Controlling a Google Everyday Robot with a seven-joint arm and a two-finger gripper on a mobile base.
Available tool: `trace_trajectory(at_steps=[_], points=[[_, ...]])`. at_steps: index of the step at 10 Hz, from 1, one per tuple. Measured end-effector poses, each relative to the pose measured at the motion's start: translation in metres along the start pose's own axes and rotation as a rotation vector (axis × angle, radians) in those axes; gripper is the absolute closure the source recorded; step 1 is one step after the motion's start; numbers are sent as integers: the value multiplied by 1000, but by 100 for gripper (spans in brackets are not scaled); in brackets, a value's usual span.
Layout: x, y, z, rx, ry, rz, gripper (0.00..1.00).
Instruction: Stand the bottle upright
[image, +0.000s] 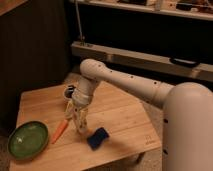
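Over the wooden table (125, 117), jaws (80, 124) beside carrot (59, 131), spread unclear, bottle hidden.

A lab or test room is suggested: behind the gripper (78, 121), a long metal rail (145, 58) is mounted before dark panels; a light wooden table (125, 117) lies beneath.

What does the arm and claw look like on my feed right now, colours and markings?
The arm is glossy white with rounded tubular links, bulbous joints and a row of small dark dots along the forearm. No loose cables show. The claw, low over the wooden table, has pale, cream-toned fingers below a white wrist section.
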Motion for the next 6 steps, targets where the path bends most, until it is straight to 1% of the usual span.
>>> trace_trajectory(at_steps=[1,3,5,6], points=[[0,0,0,0,0,0,21],[0,-1,-2,3,8,-6,20],[0,-3,-9,25,35,-15,20],[6,-6,-17,50,58,-22,20]])
